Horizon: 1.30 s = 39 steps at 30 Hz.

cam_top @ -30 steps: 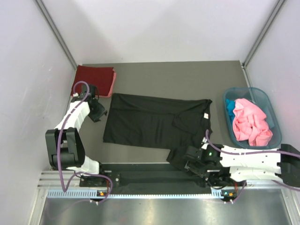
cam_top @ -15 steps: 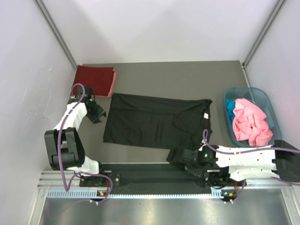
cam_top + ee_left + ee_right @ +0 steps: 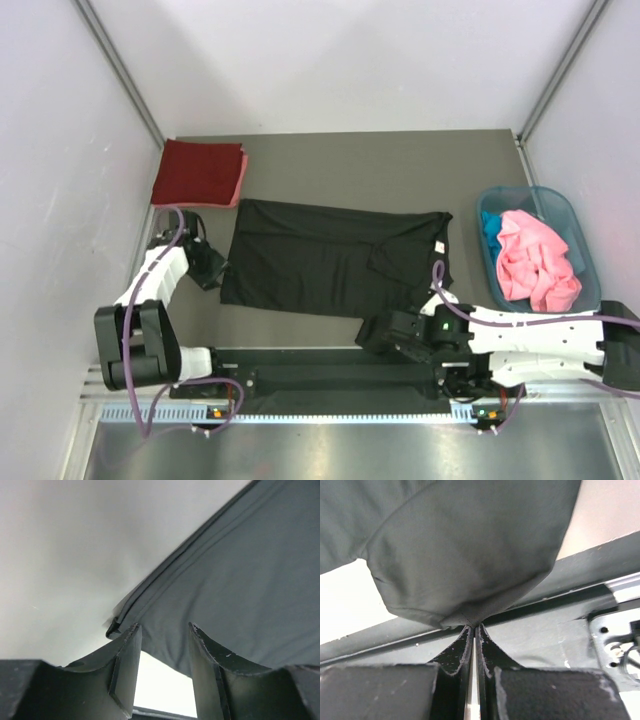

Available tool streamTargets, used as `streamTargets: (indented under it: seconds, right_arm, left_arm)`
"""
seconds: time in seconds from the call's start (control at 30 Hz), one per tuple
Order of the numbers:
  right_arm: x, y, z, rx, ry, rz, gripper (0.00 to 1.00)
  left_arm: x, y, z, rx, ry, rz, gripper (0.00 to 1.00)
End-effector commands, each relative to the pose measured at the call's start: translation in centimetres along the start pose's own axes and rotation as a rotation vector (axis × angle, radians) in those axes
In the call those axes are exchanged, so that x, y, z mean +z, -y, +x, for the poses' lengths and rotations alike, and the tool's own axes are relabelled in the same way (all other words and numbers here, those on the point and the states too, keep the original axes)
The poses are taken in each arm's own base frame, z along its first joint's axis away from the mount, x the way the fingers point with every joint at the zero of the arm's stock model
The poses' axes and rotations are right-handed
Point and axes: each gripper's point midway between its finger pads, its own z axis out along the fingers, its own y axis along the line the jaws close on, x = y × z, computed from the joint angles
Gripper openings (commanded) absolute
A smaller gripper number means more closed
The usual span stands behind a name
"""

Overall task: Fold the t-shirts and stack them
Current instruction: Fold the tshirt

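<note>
Black t-shirt (image 3: 330, 260) between dark red t-shirt (image 3: 200, 172) and basket (image 3: 556, 203)

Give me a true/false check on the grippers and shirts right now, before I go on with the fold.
1. The right gripper is shut on the near edge of the black t-shirt. True.
2. The left gripper is clamped on the black t-shirt. False: its jaws stand open beside the shirt's left edge, gripping nothing.
3. The dark red t-shirt lies crumpled in the basket. False: it lies folded at the far-left corner of the table.
4. A pink t-shirt sits in the basket. True.
</note>
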Motion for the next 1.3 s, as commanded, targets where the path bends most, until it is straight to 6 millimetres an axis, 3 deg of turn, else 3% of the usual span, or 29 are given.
streamTargets:
  seconds: [0.0,0.13,0.4,0.57,0.73,0.87,0.97,1.0,1.1,1.27]
  right_arm:
    - [-1.6,-0.7,-1.9,-0.025,0.083,-0.05,0.0]
    - [-1.9,-0.7,-2.9,0.019,0.113,-0.098,0.0]
    - [-1.9,-0.6,-3.5,0.027,0.141,-0.114,0.0]
    - [-1.8,-0.7,-3.1,0.022,0.127,-0.109,0.0]
    - [-2.0,-1.1,-3.4,0.015,0.141,-0.132,0.0]
    - [-2.2,-1.8,-3.3,0.017,0.136,-0.147,0.0]
    - [-2.2,-1.5,-3.6,0.014,0.149,-0.137,0.0]
    - [-2.3,-1.2,-3.9,0.016,0.163,-0.131,0.0]
    - [-2.6,-0.9,-4.9,0.029,0.202,-0.133,0.0]
    - [-3.8,-0.7,-7.6,0.069,0.3,-0.153,0.0]
  left_arm:
    - [1.2,0.2,1.7,-0.064,-0.072,0.026,0.48]
    - [1.8,-0.7,3.1,-0.078,-0.078,0.012,0.46]
    - [1.0,-3.4,1.7,-0.079,0.046,-0.111,0.49]
    - [0.7,-3.5,1.9,-0.096,0.067,-0.119,0.49]
    - [2.3,-2.8,4.2,-0.141,-0.03,-0.057,0.5]
    - [3.5,-3.6,4.6,-0.164,-0.034,-0.091,0.49]
    - [3.6,-4.1,4.1,-0.153,-0.002,-0.115,0.42]
    - [3.5,-4.1,3.9,-0.146,0.008,-0.112,0.27]
    - [2.7,-3.6,3.1,-0.129,0.05,-0.076,0.0]
    - [1.5,-1.8,1.3,-0.11,0.117,-0.002,0.0]
